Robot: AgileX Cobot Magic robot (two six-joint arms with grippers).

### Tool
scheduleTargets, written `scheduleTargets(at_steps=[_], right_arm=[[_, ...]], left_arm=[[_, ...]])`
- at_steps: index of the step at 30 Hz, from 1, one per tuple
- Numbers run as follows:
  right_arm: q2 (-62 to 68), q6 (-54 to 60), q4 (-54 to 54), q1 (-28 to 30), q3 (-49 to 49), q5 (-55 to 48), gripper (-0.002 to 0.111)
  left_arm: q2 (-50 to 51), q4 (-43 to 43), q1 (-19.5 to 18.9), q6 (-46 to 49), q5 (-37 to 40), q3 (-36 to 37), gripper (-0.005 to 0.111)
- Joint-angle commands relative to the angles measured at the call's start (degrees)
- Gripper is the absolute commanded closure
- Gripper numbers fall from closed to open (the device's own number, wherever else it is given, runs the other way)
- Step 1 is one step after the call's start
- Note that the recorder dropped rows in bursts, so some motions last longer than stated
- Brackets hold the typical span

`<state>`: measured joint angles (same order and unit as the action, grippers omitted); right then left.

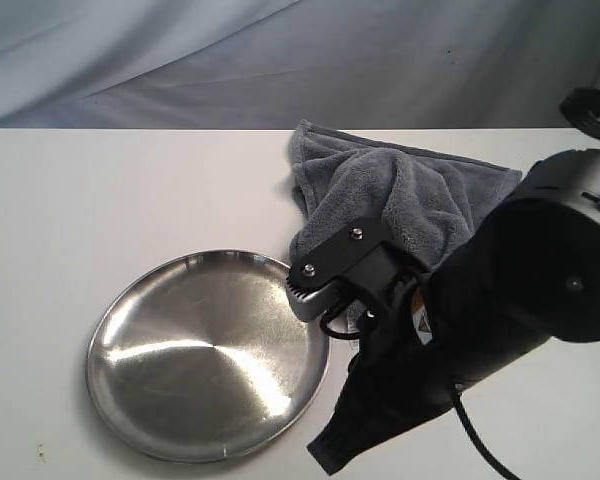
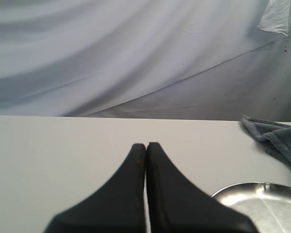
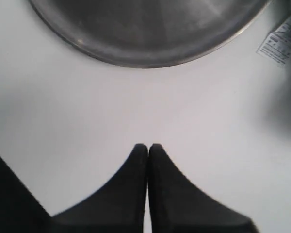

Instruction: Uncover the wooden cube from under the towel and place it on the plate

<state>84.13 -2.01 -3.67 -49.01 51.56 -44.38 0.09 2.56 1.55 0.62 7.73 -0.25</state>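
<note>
The steel plate (image 1: 208, 355) lies on the white table, front left of the dark grey towel (image 1: 400, 190), which sits bunched up behind my right arm. The wooden cube is hidden. My right gripper (image 1: 325, 452) hangs shut and empty just off the plate's near right rim. In the right wrist view it (image 3: 148, 145) is over bare table, with the plate (image 3: 145, 29) ahead and the towel's white label (image 3: 276, 46) off to one side. My left gripper (image 2: 146, 144) is shut on nothing above bare table, and the plate (image 2: 262, 199) and towel (image 2: 276, 138) show beside it.
My bulky black right arm (image 1: 540, 290) covers the towel's near part and the table's right side. A grey cloth backdrop (image 1: 280, 60) hangs behind the table's far edge. A dark part of my right arm shows at the far right.
</note>
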Motion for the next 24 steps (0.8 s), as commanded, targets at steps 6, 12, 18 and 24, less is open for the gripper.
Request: scheduleTargets(at_steps=[6,12,18,24], right_arm=[[0.13,-5.28,5.37,13.58,0.31,3.08,0.108],[0.28,-5.28,8.58,26.01,1.3,7.91,0.108],[5.7,-4.28,9.21,32.87,11.74,6.37,0.108],[16.94,-3.5,7.76,35.7,26.42,2.96,0.108]], left_arm=[[-0.09,-0.04,0.05,-0.06,-0.09,0.25,0.105],[-0.09,-0.04,0.05,-0.06,-0.09,0.25,0.105],[-0.09,-0.04,0.05,-0.06,-0.09,0.25,0.105],[-0.09,-0.04,0.05,-0.06,-0.09,0.25,0.105]])
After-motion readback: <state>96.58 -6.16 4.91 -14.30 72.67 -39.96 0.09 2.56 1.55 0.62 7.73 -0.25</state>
